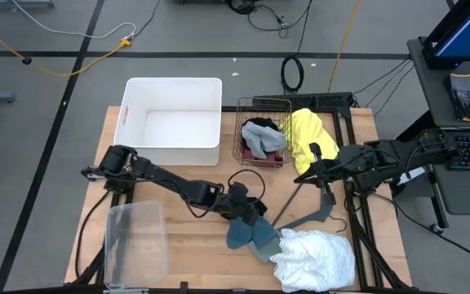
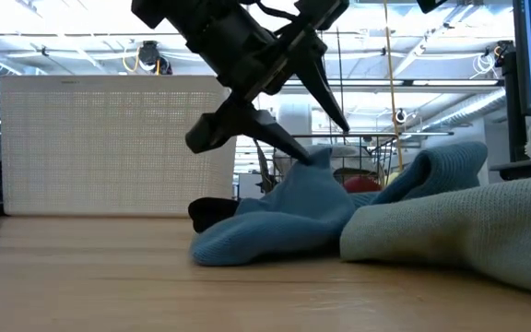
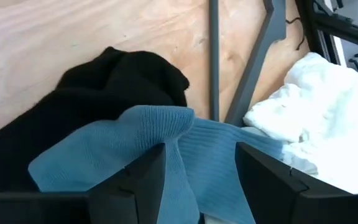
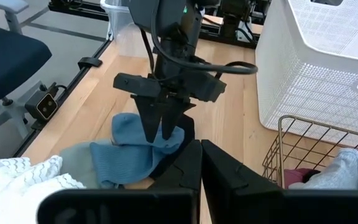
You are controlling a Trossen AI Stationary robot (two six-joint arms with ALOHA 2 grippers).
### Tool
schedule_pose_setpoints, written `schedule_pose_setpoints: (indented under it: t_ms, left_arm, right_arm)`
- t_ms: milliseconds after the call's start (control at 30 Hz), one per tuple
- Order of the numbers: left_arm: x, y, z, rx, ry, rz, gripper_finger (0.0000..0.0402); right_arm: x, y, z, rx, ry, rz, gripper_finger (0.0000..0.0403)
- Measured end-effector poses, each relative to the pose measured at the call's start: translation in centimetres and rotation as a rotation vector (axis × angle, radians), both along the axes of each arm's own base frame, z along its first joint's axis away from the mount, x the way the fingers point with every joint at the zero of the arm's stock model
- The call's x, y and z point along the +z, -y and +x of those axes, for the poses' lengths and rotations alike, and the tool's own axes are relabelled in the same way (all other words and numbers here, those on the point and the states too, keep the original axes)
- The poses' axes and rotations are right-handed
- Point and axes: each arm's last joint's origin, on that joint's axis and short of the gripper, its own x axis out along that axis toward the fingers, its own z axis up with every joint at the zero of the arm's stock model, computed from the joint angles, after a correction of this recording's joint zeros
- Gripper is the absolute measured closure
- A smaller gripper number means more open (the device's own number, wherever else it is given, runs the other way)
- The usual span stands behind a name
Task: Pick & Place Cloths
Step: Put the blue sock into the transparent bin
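Two ribbed blue knit cloths (image 1: 239, 235) lying bunched at lower centre of the overhead frame, partly covered by the left gripper (image 1: 247, 214); beside them a pale grey-green knit cloth (image 1: 266, 243), its edge tucked under the frilly white garment (image 1: 315, 258) at lower right. Black soft cloth (image 3: 98, 87) partly buried beneath the blue knit, much of it showing at the wrist picture's left. Left arm stretched low across the wooden table (image 1: 194, 245), wrist tipped down, fingers (image 3: 138, 180) spread open astride a raised fold of blue fabric, not pinching it. Right gripper (image 1: 315, 167) held at centre right of the overhead frame, fingers pressed together on nothing. Bright yellow garment (image 1: 310, 135) draped beside the gold wire basket (image 1: 262, 104), grey cloth (image 1: 259, 140) heaped inside. Flat grey hanger (image 1: 312, 214) just beside the cloths.
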Motion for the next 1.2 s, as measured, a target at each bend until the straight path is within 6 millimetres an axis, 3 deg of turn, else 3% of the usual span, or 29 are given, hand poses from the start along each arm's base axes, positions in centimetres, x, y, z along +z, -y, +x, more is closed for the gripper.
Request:
schedule_pose_setpoints:
  t_ms: [433, 600, 800, 1200]
  left_arm:
    - [0.1, -1.8, -0.2, -0.025, -0.061, 0.040, 0.0206]
    - [1.9, -1.9, -0.6, -0.098, -0.040, 0.111, 0.0206]
    - [4.6, -2.1, -1.1, -0.217, -0.001, 0.314, 0.0206]
    - [3.7, -2.0, -1.4, -0.459, -0.059, 0.485, 0.0206]
  right_arm:
    - [-0.2, 0.0, -0.1, 0.000, -0.022, -0.005, 0.0402]
    - [-0.2, 0.0, -0.1, 0.000, -0.021, -0.005, 0.0401]
    - [-0.5, 0.0, 0.0, 0.000, -0.024, -0.005, 0.0402]
    - [-1.5, 0.0, -0.1, -0.002, -0.023, -0.002, 0.0402]
